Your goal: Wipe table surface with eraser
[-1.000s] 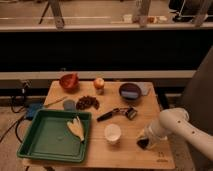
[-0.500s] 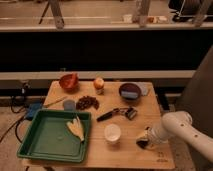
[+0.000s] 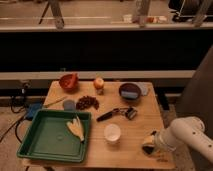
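The light-wood table surface (image 3: 135,127) fills the middle of the camera view. My gripper (image 3: 150,145) is at the end of the white arm (image 3: 185,134), which reaches in from the right. It sits low over the table's front right corner. It is shut on the eraser (image 3: 148,141), a small pale yellowish block with a dark underside that rests on or just above the wood. A small dark logo mark (image 3: 163,159) lies just beside it at the corner.
A white cup (image 3: 112,133) stands left of the gripper. A black-handled utensil (image 3: 116,114), a dark bowl (image 3: 130,91), an orange fruit (image 3: 99,82), a red bowl (image 3: 68,81) and dark grapes (image 3: 88,102) lie farther back. A green tray (image 3: 45,142) holds a banana peel (image 3: 76,127) at front left.
The arm has drawn back to the right, and the gripper with the eraser has slid slightly toward the table's front right corner.
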Robot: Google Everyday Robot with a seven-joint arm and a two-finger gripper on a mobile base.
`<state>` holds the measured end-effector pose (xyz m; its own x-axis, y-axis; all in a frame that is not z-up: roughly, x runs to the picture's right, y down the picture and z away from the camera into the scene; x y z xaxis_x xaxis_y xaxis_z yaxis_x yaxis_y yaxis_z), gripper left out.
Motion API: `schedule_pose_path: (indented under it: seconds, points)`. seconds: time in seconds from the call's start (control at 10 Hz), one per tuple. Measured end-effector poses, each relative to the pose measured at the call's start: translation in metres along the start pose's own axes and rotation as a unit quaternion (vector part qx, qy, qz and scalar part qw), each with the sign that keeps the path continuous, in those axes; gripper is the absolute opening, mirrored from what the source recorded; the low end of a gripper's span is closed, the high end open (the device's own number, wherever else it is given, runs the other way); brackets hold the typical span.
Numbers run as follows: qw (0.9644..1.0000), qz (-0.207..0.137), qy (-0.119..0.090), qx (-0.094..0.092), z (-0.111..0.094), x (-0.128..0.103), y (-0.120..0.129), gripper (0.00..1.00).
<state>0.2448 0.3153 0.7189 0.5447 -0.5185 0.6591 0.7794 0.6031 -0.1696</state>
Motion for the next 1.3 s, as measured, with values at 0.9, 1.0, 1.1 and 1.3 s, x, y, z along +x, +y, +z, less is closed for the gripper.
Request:
schedule_pose_path:
  seconds: [0.9, 1.0, 1.1, 1.3]
  points:
    - [0.9979, -0.049, -0.037, -0.023, 0.029, -0.059, 0.005, 0.00]
    - [0.9972, -0.059, -0.039, -0.023, 0.031, -0.065, 0.000, 0.00]
    - [0.9960, -0.076, -0.042, -0.021, 0.036, -0.073, -0.011, 0.00]
    - [0.9935, -0.103, -0.046, -0.016, 0.042, -0.084, -0.033, 0.00]
